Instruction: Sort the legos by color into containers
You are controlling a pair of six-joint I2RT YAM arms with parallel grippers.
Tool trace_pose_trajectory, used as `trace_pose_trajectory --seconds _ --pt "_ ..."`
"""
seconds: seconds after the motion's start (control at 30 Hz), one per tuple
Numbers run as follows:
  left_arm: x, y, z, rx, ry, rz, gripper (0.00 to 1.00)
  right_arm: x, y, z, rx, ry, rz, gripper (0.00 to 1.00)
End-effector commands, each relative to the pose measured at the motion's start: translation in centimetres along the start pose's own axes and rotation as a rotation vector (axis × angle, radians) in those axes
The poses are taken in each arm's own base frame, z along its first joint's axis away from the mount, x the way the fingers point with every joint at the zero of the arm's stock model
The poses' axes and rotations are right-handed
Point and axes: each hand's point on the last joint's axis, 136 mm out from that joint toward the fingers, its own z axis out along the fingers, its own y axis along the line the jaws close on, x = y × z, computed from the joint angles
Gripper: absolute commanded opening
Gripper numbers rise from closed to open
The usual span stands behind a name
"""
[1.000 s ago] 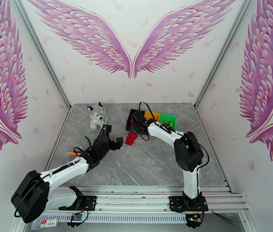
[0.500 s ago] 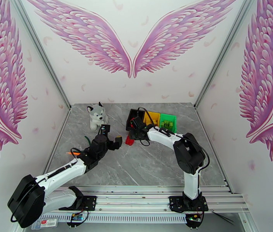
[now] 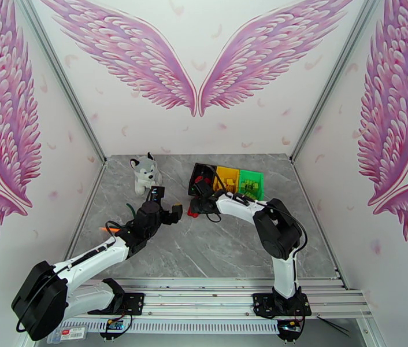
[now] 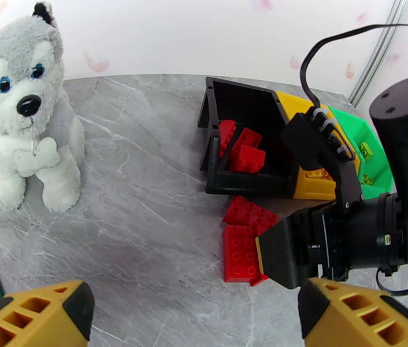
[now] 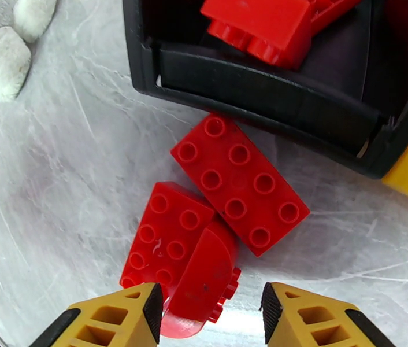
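Observation:
Three red legos (image 5: pixel 238 183) lie in a cluster on the table just in front of the black container (image 5: pixel 262 91); in the left wrist view the legos (image 4: pixel 244 238) sit below the black container (image 4: pixel 244 105). My right gripper (image 5: pixel 211 313) hovers low over them, open, with a curved red lego (image 5: pixel 201 284) between its fingers and a gap on the right side. From above, the right gripper (image 3: pixel 195 206) covers most of the legos (image 3: pixel 191 214). My left gripper (image 3: pixel 168 202) is open to their left, its fingers (image 4: pixel 30 319) empty. The yellow container (image 3: pixel 227 177) and green container (image 3: pixel 251 181) hold matching legos.
A plush husky (image 3: pixel 144 173) sits at the back left, close behind the left arm; it appears large in the left wrist view as the husky (image 4: pixel 28 122). More red legos (image 4: pixel 241 148) lie inside the black container. A cable (image 4: pixel 342 39) loops over the right wrist.
My right gripper came down and toward the near left, from over the black container to the red legos on the table. The left arm drew back slightly.

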Motion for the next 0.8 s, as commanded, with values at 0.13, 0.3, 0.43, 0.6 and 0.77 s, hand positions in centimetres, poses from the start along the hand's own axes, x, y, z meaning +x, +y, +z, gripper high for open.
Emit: trace_pose_trajectory --seconds 0.13,0.3,0.43,0.6,0.77 --pt "-0.3 -0.1 -0.1 0.007 0.004 -0.009 0.99 1.7 -0.8 1.1 0.034 0.033 0.002 0.47" --pt "-0.4 -0.2 -0.1 0.01 0.002 -0.011 0.99 2.0 -1.6 0.1 0.055 0.029 -0.015 0.44" --pt "-0.4 -0.2 -0.1 0.012 0.003 -0.012 0.99 2.7 -2.5 -0.2 0.081 0.037 -0.024 0.43" --pt "-0.4 -0.3 -0.1 0.016 0.003 -0.013 0.99 3.2 -3.4 -0.7 0.1 0.032 -0.035 0.42" --pt "-0.3 -0.3 0.0 0.016 0.008 -0.012 0.99 2.6 -3.5 -0.4 0.126 0.024 -0.063 0.41"
